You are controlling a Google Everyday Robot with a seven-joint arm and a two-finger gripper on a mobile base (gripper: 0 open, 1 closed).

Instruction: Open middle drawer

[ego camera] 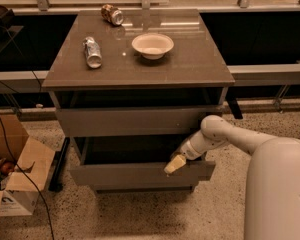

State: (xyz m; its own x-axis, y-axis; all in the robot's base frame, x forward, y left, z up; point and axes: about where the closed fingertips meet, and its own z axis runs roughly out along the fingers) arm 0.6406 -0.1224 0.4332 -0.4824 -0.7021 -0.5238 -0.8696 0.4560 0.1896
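Your gripper [174,164] is low on the right side of the cabinet [140,74]. Its pale tip is at the top edge of the middle drawer [140,174]. That drawer sticks out in front, below the top drawer [132,121], with a dark gap above it. A bowl [152,45] and two cans [92,51] lie on top. A cardboard box [15,169] sits on the floor to the side.
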